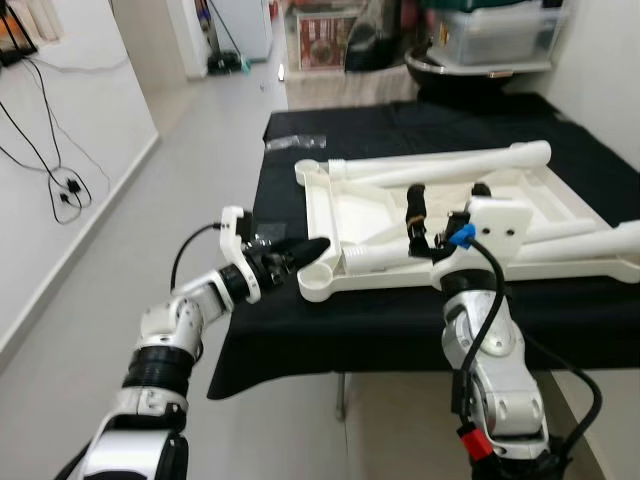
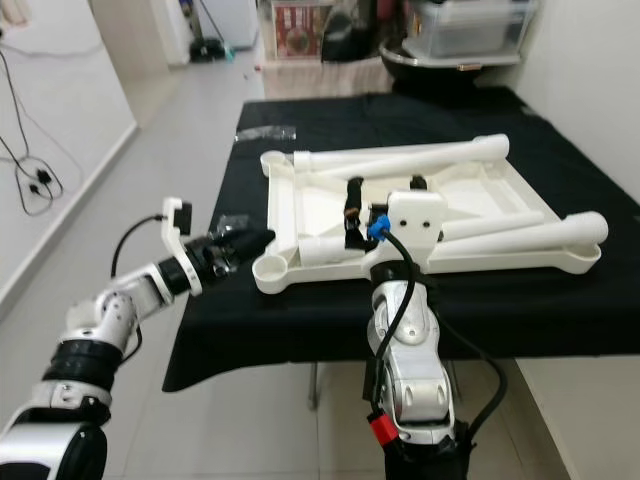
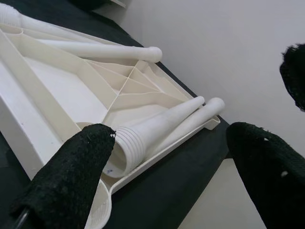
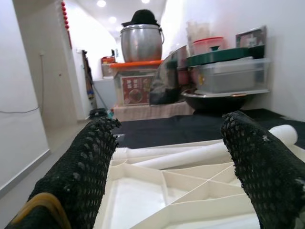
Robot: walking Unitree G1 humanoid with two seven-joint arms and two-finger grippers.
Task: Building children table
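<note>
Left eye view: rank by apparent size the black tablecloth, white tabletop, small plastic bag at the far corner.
1. black tablecloth
2. white tabletop, lying upside down on it
3. plastic bag, smallest by far, though it lies farther from the camera, which shrinks it somewhat

A black cloth covers the worktop. Beyond it, a steel pot stands on an orange-topped box, beside clear plastic tubs. Black cables trail down the white wall above grey floor.
</note>
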